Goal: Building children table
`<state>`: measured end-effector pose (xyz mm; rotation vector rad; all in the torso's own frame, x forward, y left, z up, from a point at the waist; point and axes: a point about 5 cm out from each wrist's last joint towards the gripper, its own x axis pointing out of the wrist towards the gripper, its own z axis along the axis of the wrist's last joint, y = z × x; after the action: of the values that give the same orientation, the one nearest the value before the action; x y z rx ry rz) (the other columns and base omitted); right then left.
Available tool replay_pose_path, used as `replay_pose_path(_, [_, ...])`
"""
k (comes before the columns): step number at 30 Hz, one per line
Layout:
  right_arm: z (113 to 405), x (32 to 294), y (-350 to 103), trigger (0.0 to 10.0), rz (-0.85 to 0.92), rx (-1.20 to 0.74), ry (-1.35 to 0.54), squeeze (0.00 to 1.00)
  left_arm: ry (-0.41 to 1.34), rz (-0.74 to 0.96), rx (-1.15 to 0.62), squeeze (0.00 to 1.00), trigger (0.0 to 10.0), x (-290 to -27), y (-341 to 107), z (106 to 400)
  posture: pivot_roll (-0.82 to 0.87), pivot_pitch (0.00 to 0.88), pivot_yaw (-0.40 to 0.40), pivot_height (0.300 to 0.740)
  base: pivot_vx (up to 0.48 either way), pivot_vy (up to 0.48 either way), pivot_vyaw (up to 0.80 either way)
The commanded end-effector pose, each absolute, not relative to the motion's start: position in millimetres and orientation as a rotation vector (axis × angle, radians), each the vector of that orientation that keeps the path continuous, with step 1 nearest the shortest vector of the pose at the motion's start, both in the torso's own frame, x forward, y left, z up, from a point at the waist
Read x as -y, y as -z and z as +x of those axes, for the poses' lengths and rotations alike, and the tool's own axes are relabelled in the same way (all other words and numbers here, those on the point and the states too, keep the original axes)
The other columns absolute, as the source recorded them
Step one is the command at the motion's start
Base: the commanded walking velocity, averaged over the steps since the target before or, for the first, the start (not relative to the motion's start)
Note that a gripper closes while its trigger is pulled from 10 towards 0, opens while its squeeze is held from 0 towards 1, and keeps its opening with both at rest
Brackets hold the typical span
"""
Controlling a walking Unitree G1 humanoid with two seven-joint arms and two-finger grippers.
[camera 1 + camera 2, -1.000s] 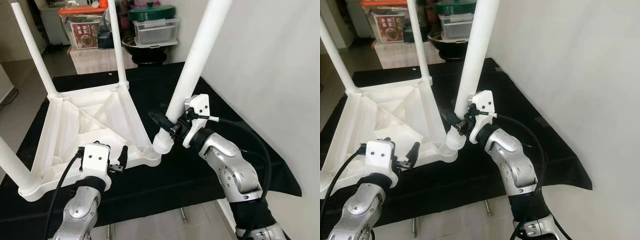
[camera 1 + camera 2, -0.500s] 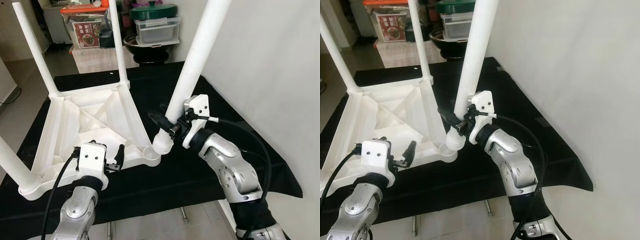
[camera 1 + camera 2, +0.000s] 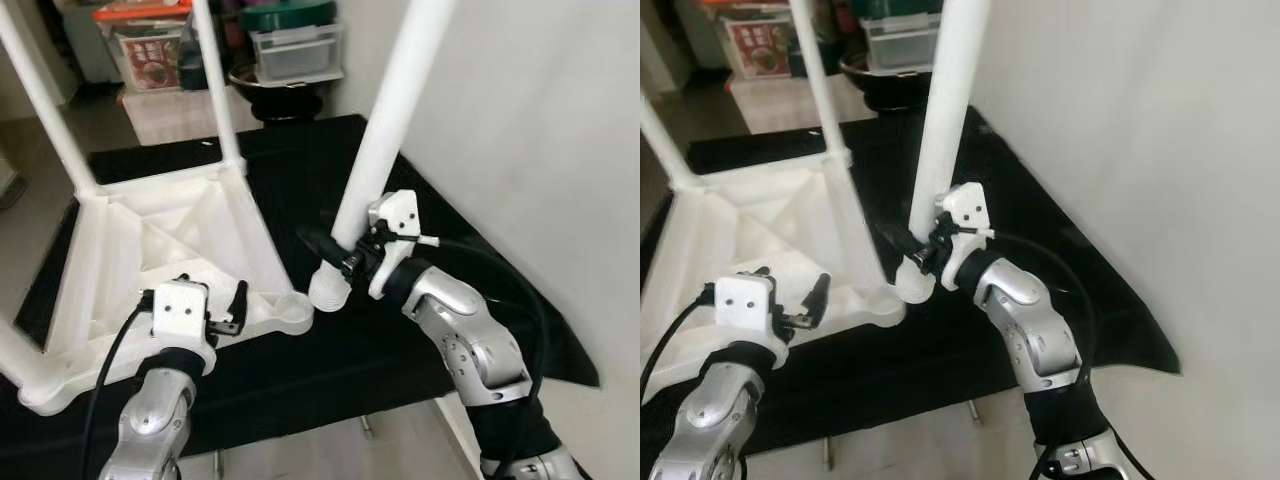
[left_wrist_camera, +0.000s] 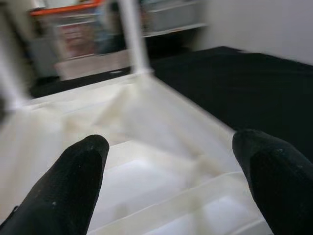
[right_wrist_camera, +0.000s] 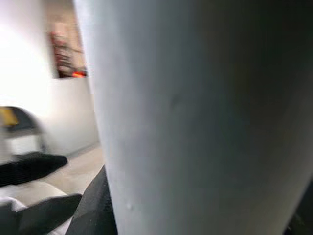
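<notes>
An upturned white plastic table top (image 3: 150,240) lies on a black cloth, with white legs standing up from its corners. My right gripper (image 3: 335,250) is shut on a loose white table leg (image 3: 385,120), held tilted; its ribbed lower end (image 3: 327,288) hovers just right of the empty corner socket (image 3: 293,303). In the right wrist view the leg (image 5: 205,117) sits close against the camera. My left gripper (image 3: 228,310) is open at the top's near edge, beside that socket. In the left wrist view its fingers (image 4: 73,181) straddle the ribbed underside (image 4: 161,166).
The black cloth (image 3: 400,350) covers a low stand whose front edge is close to me. A white wall (image 3: 560,150) runs along the right. Storage boxes (image 3: 290,45), a dark pot (image 3: 270,85) and a red-lidded box (image 3: 150,50) stand on the floor behind.
The camera has shifted, moving the whole scene slightly left. The leg's ribbed end has moved a little away from the corner socket. My left gripper has drawn slightly away from the socket.
</notes>
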<state>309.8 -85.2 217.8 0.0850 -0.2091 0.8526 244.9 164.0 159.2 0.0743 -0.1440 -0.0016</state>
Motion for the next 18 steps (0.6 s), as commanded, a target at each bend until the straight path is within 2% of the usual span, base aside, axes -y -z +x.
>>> replay_pose_path(1, [305.5, 82.0, -225.7, 10.0, 0.114, 0.265, -0.880, 0.00, -0.007, 0.080, 0.156, 0.00, 10.0, -166.6, -161.3, 243.4, -0.08, 0.012, 0.025, 0.740, 0.326, 0.000, 0.80])
replay_pose_path(7, [305.2, 81.6, -223.4, 10.0, 0.059, 0.246, -0.889, 0.00, -0.003, 0.079, 0.159, 0.00, 10.0, -165.9, -162.1, 242.9, -0.08, 0.013, 0.026, 0.740, 0.330, 0.000, 0.72])
replay_pose_path(18, [303.5, 77.2, -218.6, 10.0, 0.033, 0.216, -0.897, 0.00, 0.005, 0.076, 0.157, 0.00, 10.0, -165.3, -162.2, 242.6, -0.08, 0.012, 0.027, 0.740, 0.332, 0.000, 0.00])
